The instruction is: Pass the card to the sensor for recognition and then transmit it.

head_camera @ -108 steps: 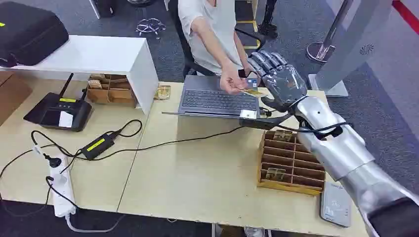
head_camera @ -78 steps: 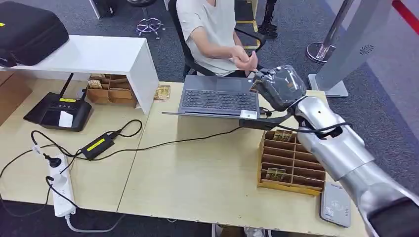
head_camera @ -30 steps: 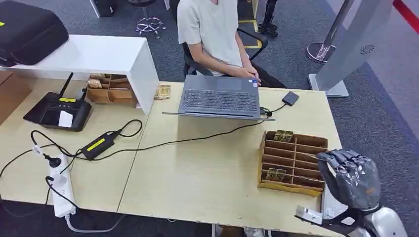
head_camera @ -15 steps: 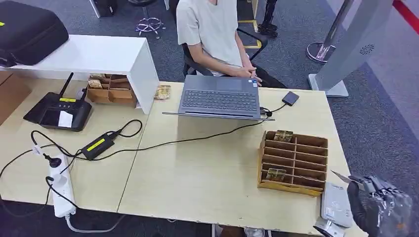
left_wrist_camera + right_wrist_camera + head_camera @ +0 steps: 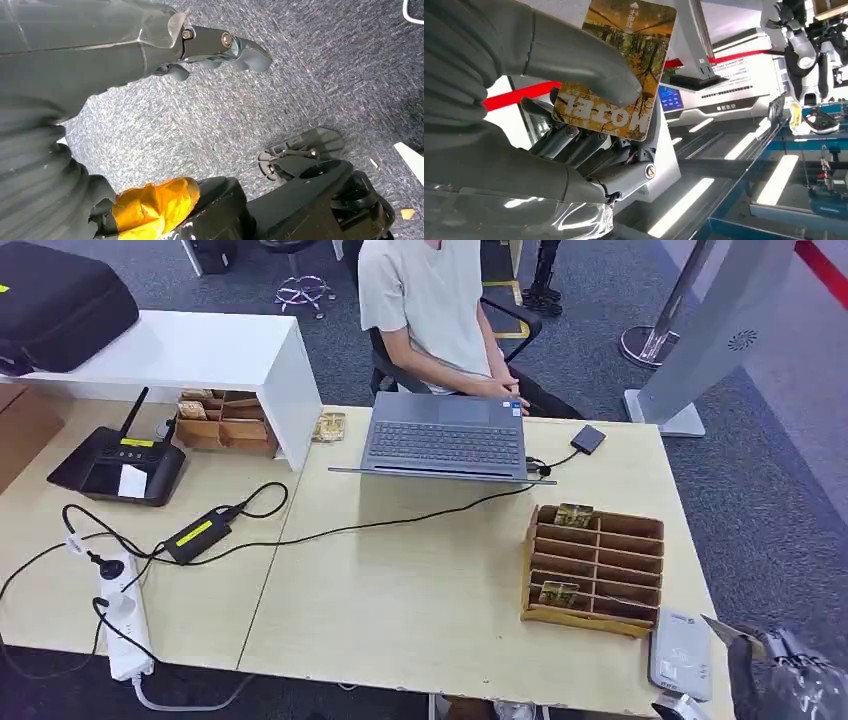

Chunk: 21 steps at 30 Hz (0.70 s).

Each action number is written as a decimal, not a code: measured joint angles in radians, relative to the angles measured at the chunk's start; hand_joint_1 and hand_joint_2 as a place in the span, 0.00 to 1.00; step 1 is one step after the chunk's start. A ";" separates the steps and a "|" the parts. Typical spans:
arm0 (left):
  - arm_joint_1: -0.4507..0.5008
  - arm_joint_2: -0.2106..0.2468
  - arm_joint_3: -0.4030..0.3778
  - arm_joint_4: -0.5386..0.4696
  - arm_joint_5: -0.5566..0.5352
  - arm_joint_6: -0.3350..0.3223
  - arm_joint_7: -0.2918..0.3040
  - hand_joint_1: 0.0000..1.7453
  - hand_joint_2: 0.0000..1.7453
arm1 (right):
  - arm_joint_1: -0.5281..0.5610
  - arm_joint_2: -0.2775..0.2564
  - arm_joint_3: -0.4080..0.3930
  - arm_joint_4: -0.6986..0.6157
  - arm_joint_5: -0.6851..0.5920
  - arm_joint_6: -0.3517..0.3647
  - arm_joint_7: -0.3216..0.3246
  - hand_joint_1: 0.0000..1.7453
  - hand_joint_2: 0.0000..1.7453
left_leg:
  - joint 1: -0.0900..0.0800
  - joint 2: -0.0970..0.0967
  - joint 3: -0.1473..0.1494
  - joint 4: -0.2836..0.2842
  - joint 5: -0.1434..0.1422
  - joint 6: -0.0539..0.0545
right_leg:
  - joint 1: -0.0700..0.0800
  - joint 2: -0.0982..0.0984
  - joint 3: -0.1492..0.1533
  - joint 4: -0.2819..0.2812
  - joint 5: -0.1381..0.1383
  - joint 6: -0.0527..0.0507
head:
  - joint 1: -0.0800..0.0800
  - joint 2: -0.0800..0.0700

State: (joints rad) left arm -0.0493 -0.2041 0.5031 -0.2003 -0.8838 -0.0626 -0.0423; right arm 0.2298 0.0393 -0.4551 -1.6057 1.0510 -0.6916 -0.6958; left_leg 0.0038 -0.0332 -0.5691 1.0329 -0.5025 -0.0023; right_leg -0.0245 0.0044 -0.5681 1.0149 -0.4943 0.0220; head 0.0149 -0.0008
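The thick grey thumb point(image 5: 589, 65) presses a card point(image 5: 616, 70) flat against the darker fingers point(image 5: 574, 142) of the right hand point(image 5: 549, 115), which thus holds it pinched. The card's printed face bears a yellow-green scene with large pale letters that appear to read "HOTEL", turned upside down in the right wrist view, and small pale characters near its far edge, too small to read. In the head view the right hand point(image 5: 790, 685) sits at the lower right corner, off the table's point(image 5: 420, 610) near right corner, with the card point(image 5: 735, 632) seen almost edge-on, projecting toward the grey card sensor point(image 5: 681, 654) and just beside it. The sensor lies next to a wooden compartment tray point(image 5: 594, 567) holding two similar cards. Beyond stand a laptop point(image 5: 445, 436) and a seated person point(image 5: 430, 310). The left hand point(image 5: 125, 45) hangs over grey carpet, fingers slightly curled, holding nothing.
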 joint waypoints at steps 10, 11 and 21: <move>0.000 0.000 0.001 0.000 -0.003 0.000 0.000 0.00 1.00 | -0.002 0.019 -0.030 0.024 0.013 0.000 0.000 1.00 1.00 | 0.000 0.000 0.000 0.000 0.000 0.000 | 0.000 0.000 0.000 0.000 0.000 0.000 | 0.000 0.000; 0.000 0.000 0.001 0.000 -0.003 0.000 0.000 0.00 1.00 | -0.002 0.023 -0.036 0.027 0.019 0.000 0.000 1.00 1.00 | 0.000 0.000 0.000 0.000 0.000 0.000 | 0.000 0.000 0.000 0.000 0.000 0.000 | 0.000 0.000; 0.000 -0.001 0.006 0.000 -0.014 0.000 0.000 0.00 1.00 | -0.013 0.080 -0.098 0.042 0.100 0.000 0.000 1.00 1.00 | 0.000 0.000 0.000 0.000 0.000 0.000 | 0.000 0.000 0.000 0.000 0.000 0.000 | 0.000 0.000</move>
State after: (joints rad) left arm -0.0496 -0.2052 0.5089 -0.2003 -0.8976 -0.0626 -0.0423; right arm 0.2170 0.1190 -0.5528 -1.5637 1.1506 -0.6916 -0.6958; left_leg 0.0038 -0.0330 -0.5691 1.0329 -0.5025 -0.0023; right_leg -0.0245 0.0046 -0.5680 1.0150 -0.4943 0.0220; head 0.0149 -0.0008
